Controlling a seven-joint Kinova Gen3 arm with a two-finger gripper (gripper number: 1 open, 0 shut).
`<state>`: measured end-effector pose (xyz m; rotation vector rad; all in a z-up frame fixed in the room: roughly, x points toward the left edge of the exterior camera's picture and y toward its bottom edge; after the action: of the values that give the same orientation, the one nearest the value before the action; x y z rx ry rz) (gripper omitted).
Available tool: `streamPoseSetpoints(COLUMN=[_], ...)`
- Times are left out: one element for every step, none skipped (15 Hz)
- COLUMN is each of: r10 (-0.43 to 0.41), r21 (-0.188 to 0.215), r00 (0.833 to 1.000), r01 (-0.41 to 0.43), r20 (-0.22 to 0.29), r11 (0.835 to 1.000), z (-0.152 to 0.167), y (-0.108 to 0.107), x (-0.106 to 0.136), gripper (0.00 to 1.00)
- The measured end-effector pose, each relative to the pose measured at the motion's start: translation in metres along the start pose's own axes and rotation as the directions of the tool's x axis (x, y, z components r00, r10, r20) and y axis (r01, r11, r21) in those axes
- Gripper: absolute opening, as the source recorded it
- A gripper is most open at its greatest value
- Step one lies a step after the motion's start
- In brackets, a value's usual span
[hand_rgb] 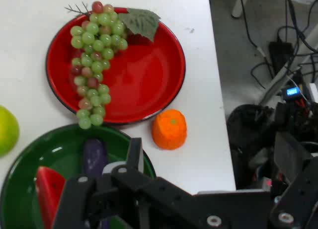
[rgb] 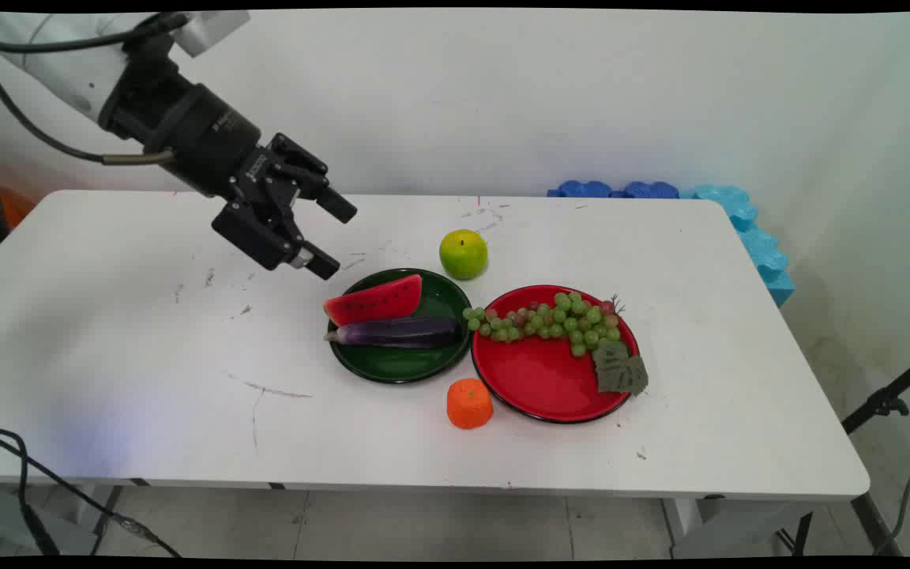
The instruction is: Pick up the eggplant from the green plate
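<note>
Jaws apart, gripper (rgb: 334,239) hovers beside green plate (rgb: 439,359); both views show floor cables (hand_rgb: 293,35)

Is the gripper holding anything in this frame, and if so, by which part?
Nothing is held. The gripper hangs open above the table, up and left of the green plate with the watermelon slice and eggplant; nothing sits between its fingers.

Two plates: one green plate (rgb: 392,367) (hand_rgb: 20,189), one red plate (rgb: 538,387) (hand_rgb: 144,85). One watermelon slice (rgb: 374,300) (hand_rgb: 48,191), one eggplant (rgb: 400,332) (hand_rgb: 94,157), one grape bunch (rgb: 554,320) (hand_rgb: 94,60) with one leaf (rgb: 619,371) (hand_rgb: 140,21). One green apple (rgb: 463,254) (hand_rgb: 6,129), one orange (rgb: 469,403) (hand_rgb: 169,129).
</note>
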<state>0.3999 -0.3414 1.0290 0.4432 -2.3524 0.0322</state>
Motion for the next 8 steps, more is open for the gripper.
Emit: streamPoseSetpoints(r10=[0.001,0.0,-0.001,-0.002,-0.001,0.0,0.002,0.0], r21=[0.007,0.013,0.022,0.029,0.039,0.048,0.06,0.077], r00=[1.0,1.0,1.0,1.0,1.0,1.0,1.0,0.999], r01=[-0.001,0.0,0.001,0.001,0.0,-0.001,-0.004,-0.003], r20=[0.001,0.002,0.006,0.009,0.017,0.021,0.03,0.042], r11=[1.0,1.0,1.0,1.0,0.999,0.999,0.998,0.997], z=[0.001,0.002,0.005,0.008,0.012,0.016,0.023,0.033], y=[0.0,0.0,-0.001,-0.001,-0.002,-0.003,-0.004,-0.007], x=[0.004,0.008,0.014,0.018,0.025,0.03,0.037,0.044], gripper=[1.0,1.0,1.0,1.0,1.0,1.0,1.0,1.0])
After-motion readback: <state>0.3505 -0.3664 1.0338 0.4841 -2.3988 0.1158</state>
